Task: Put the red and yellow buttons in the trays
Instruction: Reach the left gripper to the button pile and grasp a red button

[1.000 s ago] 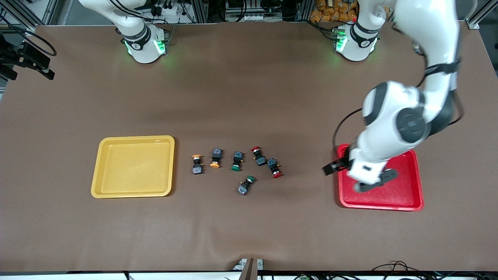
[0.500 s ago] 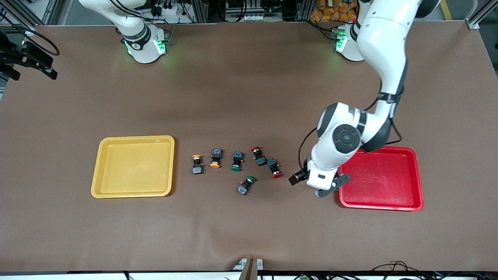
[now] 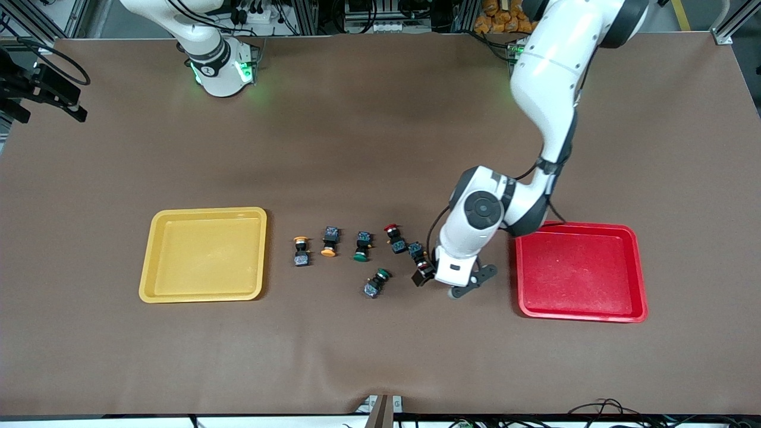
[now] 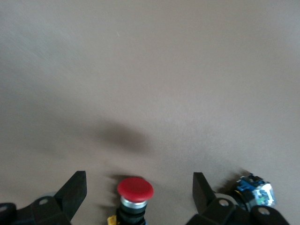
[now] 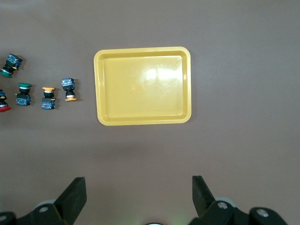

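Observation:
My left gripper point(image 3: 447, 280) is open and low over the table, with a red button point(image 3: 416, 249) beside it. In the left wrist view this red button point(image 4: 135, 190) lies between the spread fingers of the left gripper point(image 4: 138, 186), untouched. A second red button point(image 3: 393, 236) lies just farther from the front camera. Two yellow buttons point(image 3: 301, 250) point(image 3: 329, 241) lie near the yellow tray point(image 3: 156, 255). The red tray point(image 3: 579, 312) is empty. My right gripper point(image 5: 139, 187) is open, waiting high over the table; below it are the yellow tray point(image 5: 100, 84) and the yellow buttons point(image 5: 69, 89) point(image 5: 48, 97).
Two green-capped switches point(image 3: 361, 246) point(image 3: 377, 283) lie among the buttons; the nearer one's body also shows in the left wrist view point(image 4: 254, 192). Both also appear in the right wrist view point(image 5: 22, 93) point(image 5: 8, 65). Brown mat covers the table.
My left arm swung from over the red tray toward the row of buttons and came down at the red button. Its gripper stayed open. No button moved.

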Robot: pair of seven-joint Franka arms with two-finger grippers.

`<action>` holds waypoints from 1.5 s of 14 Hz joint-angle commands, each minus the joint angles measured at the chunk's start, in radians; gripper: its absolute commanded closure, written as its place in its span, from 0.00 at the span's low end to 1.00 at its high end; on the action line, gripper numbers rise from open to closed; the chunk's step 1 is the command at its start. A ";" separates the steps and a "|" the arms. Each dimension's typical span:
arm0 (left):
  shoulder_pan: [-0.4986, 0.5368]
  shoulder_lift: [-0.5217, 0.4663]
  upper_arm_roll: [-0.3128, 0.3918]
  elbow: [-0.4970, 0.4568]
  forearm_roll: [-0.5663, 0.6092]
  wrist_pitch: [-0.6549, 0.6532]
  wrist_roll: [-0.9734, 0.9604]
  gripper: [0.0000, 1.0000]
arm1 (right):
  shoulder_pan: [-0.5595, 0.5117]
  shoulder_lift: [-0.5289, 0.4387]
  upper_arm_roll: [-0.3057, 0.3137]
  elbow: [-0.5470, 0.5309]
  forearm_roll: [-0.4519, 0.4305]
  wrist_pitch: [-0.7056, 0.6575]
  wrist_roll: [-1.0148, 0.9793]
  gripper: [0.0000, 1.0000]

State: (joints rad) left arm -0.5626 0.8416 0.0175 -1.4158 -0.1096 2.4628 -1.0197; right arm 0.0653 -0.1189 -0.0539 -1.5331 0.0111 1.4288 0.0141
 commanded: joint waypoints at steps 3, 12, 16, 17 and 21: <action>-0.062 0.066 0.039 0.051 -0.004 0.004 -0.014 0.00 | -0.005 -0.005 -0.006 -0.010 0.009 -0.004 0.009 0.00; -0.109 0.088 0.068 0.051 0.102 -0.062 -0.005 0.61 | 0.031 0.027 0.000 -0.006 0.007 -0.002 -0.003 0.00; -0.108 0.082 0.072 0.052 0.131 -0.102 -0.003 0.95 | 0.065 0.094 0.000 -0.007 -0.006 -0.005 -0.023 0.00; -0.106 0.080 0.075 0.054 0.131 -0.103 -0.003 0.99 | 0.086 0.116 0.000 -0.007 -0.008 -0.007 -0.031 0.00; -0.105 0.036 0.134 0.054 0.133 -0.122 -0.002 1.00 | 0.157 0.237 0.000 -0.003 -0.022 0.019 -0.028 0.00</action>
State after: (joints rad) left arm -0.6663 0.9168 0.1119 -1.3615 -0.0012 2.3808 -1.0202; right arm 0.1985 0.0429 -0.0476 -1.5555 0.0048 1.4378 -0.0068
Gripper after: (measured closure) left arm 0.670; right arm 0.000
